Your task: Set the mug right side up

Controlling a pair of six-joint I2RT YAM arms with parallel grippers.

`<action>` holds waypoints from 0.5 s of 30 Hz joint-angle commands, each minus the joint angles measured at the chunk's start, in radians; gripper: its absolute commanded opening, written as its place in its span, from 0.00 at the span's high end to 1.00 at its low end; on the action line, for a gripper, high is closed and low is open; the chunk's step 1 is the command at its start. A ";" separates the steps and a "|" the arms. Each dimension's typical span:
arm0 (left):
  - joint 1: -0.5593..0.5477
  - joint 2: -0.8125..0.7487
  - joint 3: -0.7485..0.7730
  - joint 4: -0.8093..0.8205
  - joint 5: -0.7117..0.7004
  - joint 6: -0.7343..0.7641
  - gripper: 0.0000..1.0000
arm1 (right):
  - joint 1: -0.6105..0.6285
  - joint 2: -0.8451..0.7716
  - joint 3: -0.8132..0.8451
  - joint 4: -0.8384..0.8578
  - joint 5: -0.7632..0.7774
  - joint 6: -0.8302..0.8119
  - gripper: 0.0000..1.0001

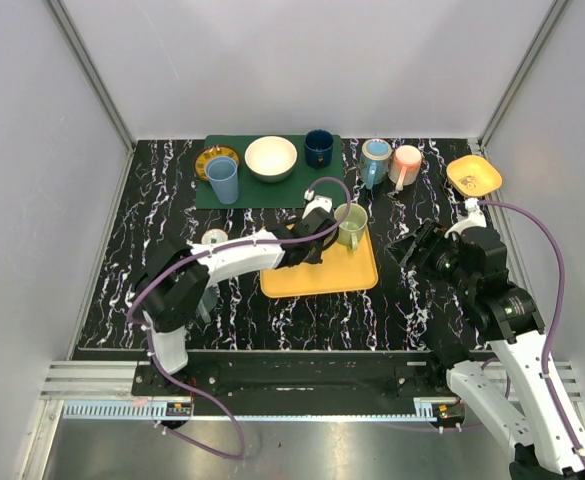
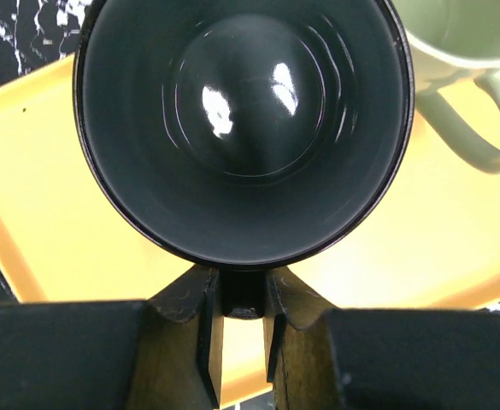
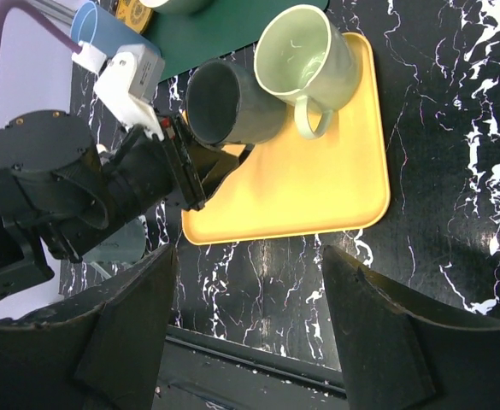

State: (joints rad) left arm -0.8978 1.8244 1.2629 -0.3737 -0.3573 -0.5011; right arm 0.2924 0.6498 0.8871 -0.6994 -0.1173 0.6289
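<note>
A dark grey mug (image 2: 241, 128) is held nearly upright over the yellow tray (image 2: 53, 222), its open mouth facing the left wrist camera. My left gripper (image 2: 243, 295) is shut on the mug's handle, with the jaws close together around it. In the right wrist view the mug (image 3: 228, 102) sits at the tray's (image 3: 318, 188) far left corner, held by the left gripper (image 3: 200, 166). In the top view the left gripper (image 1: 317, 238) mostly hides it. My right gripper (image 1: 412, 245) is open and empty, right of the tray (image 1: 322, 275).
A pale green mug (image 1: 350, 224) stands upright on the tray beside the dark mug. At the back, a green mat (image 1: 302, 185) holds a blue cup (image 1: 222, 180), a white bowl (image 1: 271, 158) and a dark blue cup (image 1: 319, 148). A blue mug (image 1: 375, 162), a pink mug (image 1: 406, 165) and a yellow bowl (image 1: 474, 176) stand to its right.
</note>
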 commanded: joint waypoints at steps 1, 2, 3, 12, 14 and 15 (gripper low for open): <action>0.025 0.029 0.104 0.079 0.017 0.033 1.00 | 0.005 0.002 -0.002 0.046 -0.008 -0.006 0.26; 0.031 0.035 0.110 0.076 0.020 0.036 1.00 | 0.005 0.002 -0.004 0.046 -0.007 -0.005 0.26; 0.033 0.050 0.121 0.073 0.021 0.039 1.00 | 0.005 0.004 -0.002 0.046 -0.007 -0.008 0.26; 0.051 0.099 0.145 0.032 0.023 0.049 1.00 | 0.005 0.017 -0.019 0.055 -0.007 -0.009 0.26; 0.051 0.110 0.154 0.013 0.008 0.047 0.99 | 0.005 0.020 -0.020 0.058 -0.010 -0.008 0.26; 0.051 0.110 0.156 0.007 0.008 0.047 0.90 | 0.005 0.021 -0.020 0.057 -0.008 -0.008 0.26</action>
State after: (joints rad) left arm -0.8520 1.9221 1.3533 -0.3836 -0.3290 -0.4675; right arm 0.2928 0.6643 0.8703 -0.6838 -0.1173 0.6285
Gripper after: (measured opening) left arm 0.203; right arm 0.741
